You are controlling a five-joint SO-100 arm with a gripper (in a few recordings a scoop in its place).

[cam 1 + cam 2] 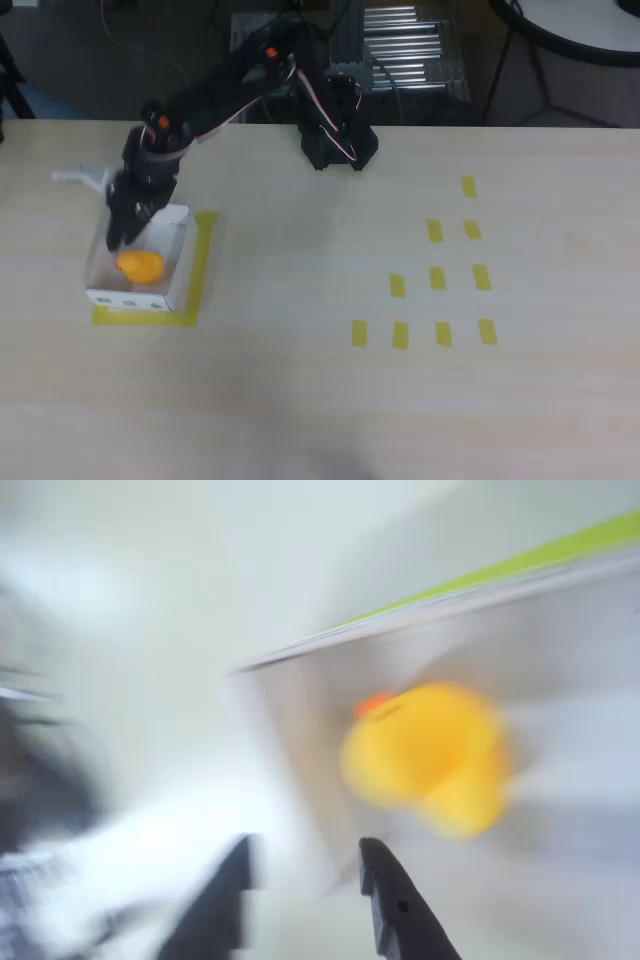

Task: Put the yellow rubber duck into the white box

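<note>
Near the left edge of the tabletop (300,400), the white box (177,270) sits inside a frame of yellow tape (203,270). The yellow rubber duck (140,266) lies on the box floor, free of the arm. The black gripper (128,222) hangs over the box's far end; in the blurred wrist view its fingers (395,900) are parted and empty, just short of the duck. More tape strips (437,278) dot the right half of the tabletop.

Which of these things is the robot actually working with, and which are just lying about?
In use:
- yellow rubber duck, lying inside the box
- white box
- gripper, open above the box

Lying about:
- yellow tape strips on the table
</note>
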